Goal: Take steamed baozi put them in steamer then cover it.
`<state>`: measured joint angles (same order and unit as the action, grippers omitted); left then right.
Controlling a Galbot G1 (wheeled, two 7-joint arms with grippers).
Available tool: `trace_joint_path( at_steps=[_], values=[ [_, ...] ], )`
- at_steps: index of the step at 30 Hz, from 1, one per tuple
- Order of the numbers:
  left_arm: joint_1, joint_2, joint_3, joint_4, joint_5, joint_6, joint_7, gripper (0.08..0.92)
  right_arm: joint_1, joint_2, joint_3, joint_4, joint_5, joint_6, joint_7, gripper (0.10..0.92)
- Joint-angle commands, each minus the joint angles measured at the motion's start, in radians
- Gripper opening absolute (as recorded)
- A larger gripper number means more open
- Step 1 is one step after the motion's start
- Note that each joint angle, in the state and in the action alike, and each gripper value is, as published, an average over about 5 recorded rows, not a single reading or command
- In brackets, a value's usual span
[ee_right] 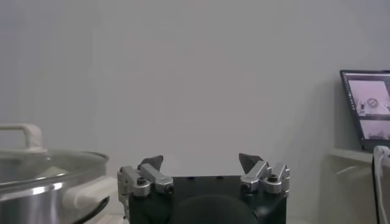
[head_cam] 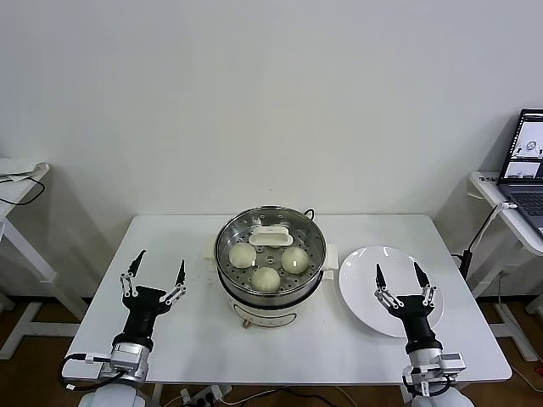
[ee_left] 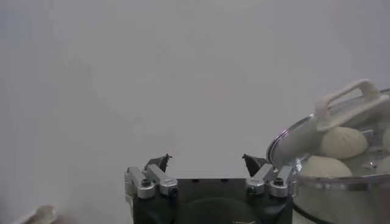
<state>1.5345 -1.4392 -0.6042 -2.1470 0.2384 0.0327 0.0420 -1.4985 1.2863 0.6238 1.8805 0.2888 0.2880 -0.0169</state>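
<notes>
Steamer [head_cam: 270, 263]: round shiny steel pot on a cream-white base, centre of the white tabletop [head_cam: 187, 339]; perforated tray visible inside
Lid [head_cam: 271, 236]: clear glass with a white handle, sitting flat on top of the pot, closed
Baozi [head_cam: 265, 279]: three cream-white round buns on the tray, one at the near edge, one to each side behind it; a fourth cannot be made out
Plate [head_cam: 361, 275]: flat, white, on the tabletop just right of the steamer, nothing on it
Left hand [head_cam: 154, 271]: above the tabletop left of the steamer, fingers spread wide, holding nothing
Right hand [head_cam: 399, 278]: over the near part of the plate, fingers spread wide, holding nothing
Head view only: whole layout, plate, bun count
Head and right wrist views: laptop [head_cam: 530, 161] on a side stand at far right, screen lit
Left wrist view only: two buns under the lid, seen from the side; left hand [ee_left: 207, 163] tips apart
Right wrist view only: steamer's side handle [ee_right: 85, 193] close by; right hand [ee_right: 201, 163] tips apart
</notes>
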Motion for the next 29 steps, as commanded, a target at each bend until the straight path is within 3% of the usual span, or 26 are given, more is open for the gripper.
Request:
trace_joint_path(
  at_steps=[1, 29],
  values=[
    [0.018, -0.019, -0.032, 0.02, -0.07, -0.039, 0.003, 0.823, 0.001, -0.003, 0.0, 0.007, 0.009, -0.014, -0.001, 0.823],
    [0.052, 0.02, -0.01, 0.011, -0.062, -0.043, 0.016, 0.823, -0.015, -0.002, -0.002, 0.035, -0.002, -0.044, -0.003, 0.823]
  ],
)
